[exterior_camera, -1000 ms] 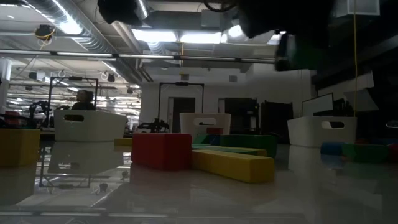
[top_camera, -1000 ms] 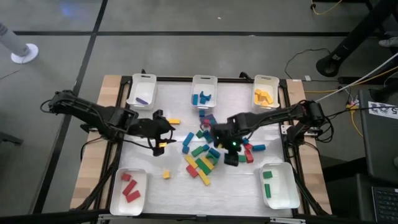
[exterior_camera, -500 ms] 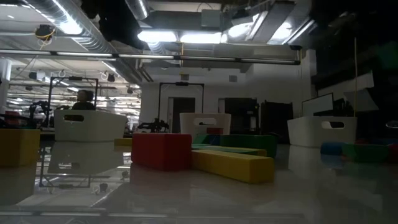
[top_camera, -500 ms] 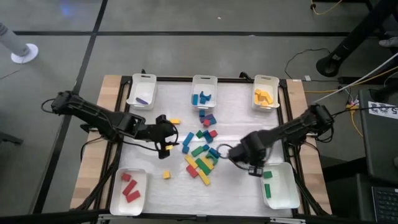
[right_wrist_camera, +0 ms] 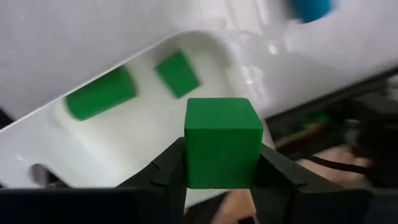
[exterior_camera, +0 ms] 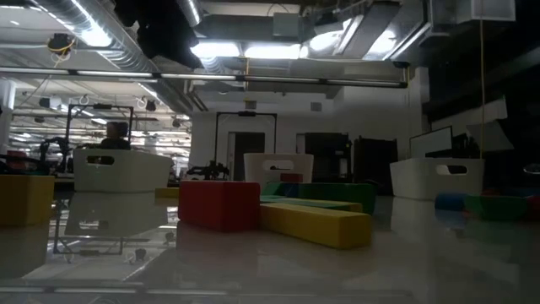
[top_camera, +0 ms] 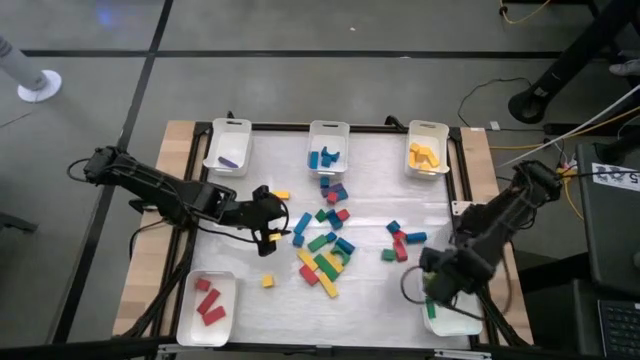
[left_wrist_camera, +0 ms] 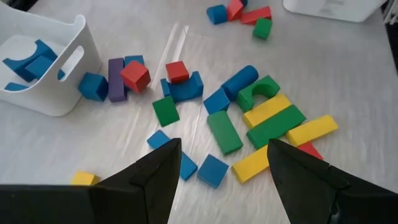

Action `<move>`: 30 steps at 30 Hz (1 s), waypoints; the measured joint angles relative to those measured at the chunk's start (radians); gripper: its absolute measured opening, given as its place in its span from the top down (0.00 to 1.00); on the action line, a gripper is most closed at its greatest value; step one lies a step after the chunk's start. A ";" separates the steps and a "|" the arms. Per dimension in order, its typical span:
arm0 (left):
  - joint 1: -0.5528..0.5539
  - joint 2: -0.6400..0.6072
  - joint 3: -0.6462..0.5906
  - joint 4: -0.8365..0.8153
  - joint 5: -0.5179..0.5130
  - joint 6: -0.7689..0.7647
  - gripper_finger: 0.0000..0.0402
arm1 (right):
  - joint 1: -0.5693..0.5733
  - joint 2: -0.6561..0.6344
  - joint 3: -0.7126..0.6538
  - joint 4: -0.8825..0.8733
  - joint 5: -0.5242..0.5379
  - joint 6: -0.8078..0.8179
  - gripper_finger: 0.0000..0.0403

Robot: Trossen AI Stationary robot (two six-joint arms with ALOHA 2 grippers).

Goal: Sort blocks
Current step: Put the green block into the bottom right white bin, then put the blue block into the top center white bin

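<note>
Here we have our right gripper (right_wrist_camera: 222, 163) over the white tray (top_camera: 455, 318) at the near right corner of the surface (top_camera: 400, 200), its fingers (right_wrist_camera: 169, 163) pinching a green cube (right_wrist_camera: 222, 140). In the right wrist view, two more green blocks (right_wrist_camera: 101, 93) already lie inside that tray below the cube.

Our left gripper (top_camera: 272, 222) sits left of the middle, just beside the main scatter of blocks (top_camera: 325, 250), and its fingers (left_wrist_camera: 155, 180) are spread apart with nothing between them. Ahead of it lie green, blue, yellow and red pieces, and one purple bar (left_wrist_camera: 115, 78) next to a red cube (left_wrist_camera: 135, 74).

A small yellow block (top_camera: 267, 281) lies apart from the pile, nearer the front edge, and another yellow block (top_camera: 280, 195) lies beside the left gripper. A smaller cluster of red, blue and green blocks (top_camera: 402, 243) sits to the right of the pile.

Along the far edge stand three trays: one with a purple piece (top_camera: 229, 160), one with blue blocks (top_camera: 326, 157), one with yellow blocks (top_camera: 425, 155). The near left tray (top_camera: 190, 315) holds red blocks (top_camera: 209, 303).
</note>
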 joint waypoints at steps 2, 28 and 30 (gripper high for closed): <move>0.000 0.000 0.000 -0.005 0.000 -0.008 0.43 | 0.052 -0.001 -0.025 0.061 0.004 0.037 0.66; 0.000 -0.002 0.000 -0.010 0.000 -0.076 0.43 | 0.141 0.000 -0.174 0.173 -0.095 0.121 0.55; 0.000 -0.002 0.000 -0.010 0.000 -0.076 0.43 | 0.121 0.000 -0.173 0.165 -0.117 0.122 0.55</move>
